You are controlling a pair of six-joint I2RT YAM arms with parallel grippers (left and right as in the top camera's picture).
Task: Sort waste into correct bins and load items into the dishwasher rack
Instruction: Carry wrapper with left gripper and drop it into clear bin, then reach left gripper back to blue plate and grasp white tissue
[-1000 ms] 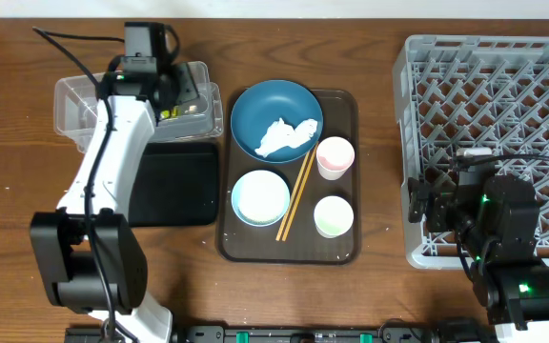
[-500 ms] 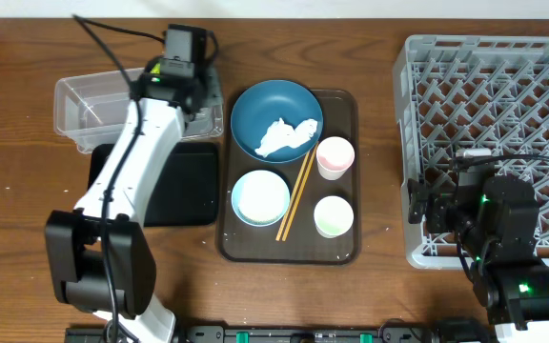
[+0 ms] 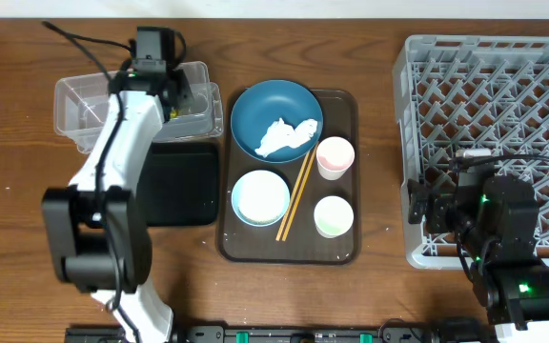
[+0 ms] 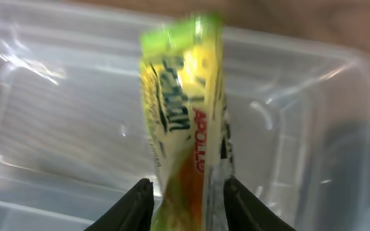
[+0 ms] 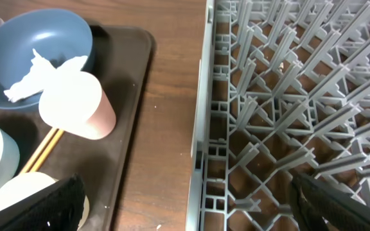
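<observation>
The lower end of the blurred snack wrapper point(image 4: 184, 115) is running off the wrist view's edge. My left tool point(image 4: 190, 206) is pinching it between nearly closed fingers, holding it over the clear tub point(image 4: 300, 135)

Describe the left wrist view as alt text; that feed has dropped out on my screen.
The left hand grips a yellow-green printed snack wrapper between its two dark fingers, and the wrapper stands up through the middle of the frame. Behind it is the inside of the clear plastic tub. The picture is slightly blurred.
</observation>
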